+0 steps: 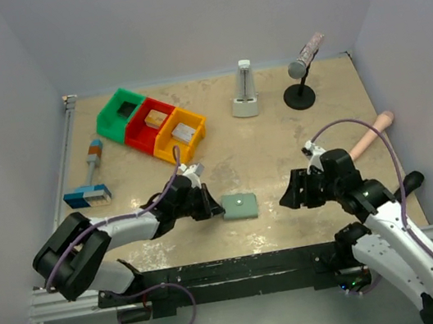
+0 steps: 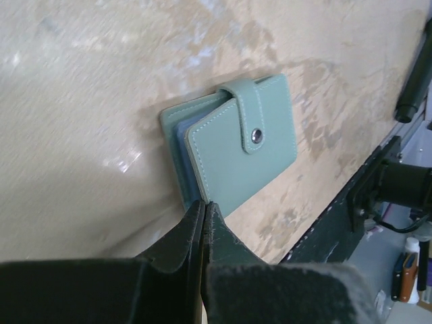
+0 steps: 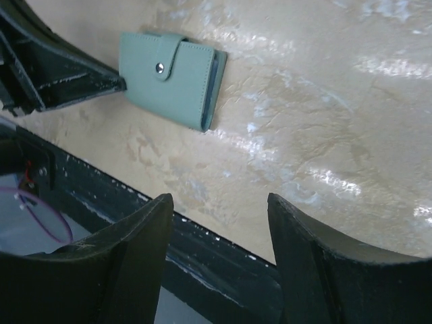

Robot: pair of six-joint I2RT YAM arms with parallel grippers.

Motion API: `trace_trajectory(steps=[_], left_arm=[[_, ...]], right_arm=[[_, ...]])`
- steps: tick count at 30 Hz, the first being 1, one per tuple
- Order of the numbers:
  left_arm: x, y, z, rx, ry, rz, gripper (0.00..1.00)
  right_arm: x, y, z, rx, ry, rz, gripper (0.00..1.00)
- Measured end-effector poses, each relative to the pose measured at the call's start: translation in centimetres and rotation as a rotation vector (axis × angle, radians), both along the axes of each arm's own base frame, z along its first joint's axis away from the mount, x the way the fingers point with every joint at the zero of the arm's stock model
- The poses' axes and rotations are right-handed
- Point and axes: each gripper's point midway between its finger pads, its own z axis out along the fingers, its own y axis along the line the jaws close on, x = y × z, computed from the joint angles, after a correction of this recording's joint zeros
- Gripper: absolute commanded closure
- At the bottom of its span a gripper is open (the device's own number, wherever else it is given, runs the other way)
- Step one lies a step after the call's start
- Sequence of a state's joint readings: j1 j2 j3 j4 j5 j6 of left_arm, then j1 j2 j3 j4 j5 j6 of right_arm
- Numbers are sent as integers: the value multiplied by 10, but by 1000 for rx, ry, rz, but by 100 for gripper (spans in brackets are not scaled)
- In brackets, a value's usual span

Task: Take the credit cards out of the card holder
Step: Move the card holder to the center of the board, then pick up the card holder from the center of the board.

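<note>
The card holder (image 1: pixel 240 205) is a light teal wallet lying shut on the table, its tab snapped over the top panel (image 2: pixel 243 148). A darker blue layer shows between its panels, but I cannot make out the credit cards. My left gripper (image 1: pixel 211 206) is shut, with nothing between its jaws. Its tips (image 2: pixel 204 204) rest at the wallet's left edge. My right gripper (image 1: pixel 289 198) stands open a little to the right of the wallet, apart from it. In the right wrist view the card holder (image 3: pixel 172 77) lies well beyond my open right gripper (image 3: pixel 219 202).
Green (image 1: pixel 120 114), red (image 1: pixel 150 123) and orange (image 1: pixel 181 133) bins sit at the back left, two holding small blocks. A blue-and-white block with a handle (image 1: pixel 88 192) lies at the left. A white stand (image 1: pixel 245 95) and a black-based stand (image 1: pixel 300 81) are at the back. A black rail (image 1: pixel 234 269) runs along the near edge.
</note>
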State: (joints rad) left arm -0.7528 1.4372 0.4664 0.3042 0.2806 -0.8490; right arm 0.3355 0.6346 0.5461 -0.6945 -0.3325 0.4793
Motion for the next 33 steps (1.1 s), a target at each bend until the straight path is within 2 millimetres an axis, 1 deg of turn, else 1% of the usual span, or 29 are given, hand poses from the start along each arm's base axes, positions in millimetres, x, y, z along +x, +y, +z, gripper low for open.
trace_trajectory(steps=[3,5,9,12,15,17,20,22,23,26,28,29,31,33], left_arm=[[-10,16,-11,31,5,16,100],[-12,21,-14,42,5,21,100],[-11,23,-11,65,-22,3,100],[-7,21,-6,88,-41,-23,100],[2,13,5,110,-77,-69,100],[9,5,13,120,-103,-111,100],[16,-5,19,152,-124,-175,95],[22,-9,18,191,-122,-215,84],[25,-11,16,214,-118,-234,74],[39,-17,16,281,-114,-266,56],[49,-16,19,325,-132,-254,45],[52,-14,22,340,-140,-244,41],[58,-6,28,371,-153,-199,39],[62,6,36,394,-162,-127,37]], right_arm=[[-12,13,0,-7,-5,88,30],[-19,19,-1,-21,-9,134,27],[-28,34,1,-53,-15,238,29],[-19,44,7,-85,-16,264,30],[0,55,13,-109,-25,269,29],[12,63,12,-117,-27,277,29],[21,70,4,-126,-17,281,29],[25,73,-2,-132,-8,282,29],[26,74,-2,-132,-8,281,29],[29,75,0,-121,-30,278,29],[29,73,3,-117,-53,268,29],[30,71,6,-118,-70,261,28],[31,66,12,-123,-104,239,29],[35,61,18,-131,-137,212,30]])
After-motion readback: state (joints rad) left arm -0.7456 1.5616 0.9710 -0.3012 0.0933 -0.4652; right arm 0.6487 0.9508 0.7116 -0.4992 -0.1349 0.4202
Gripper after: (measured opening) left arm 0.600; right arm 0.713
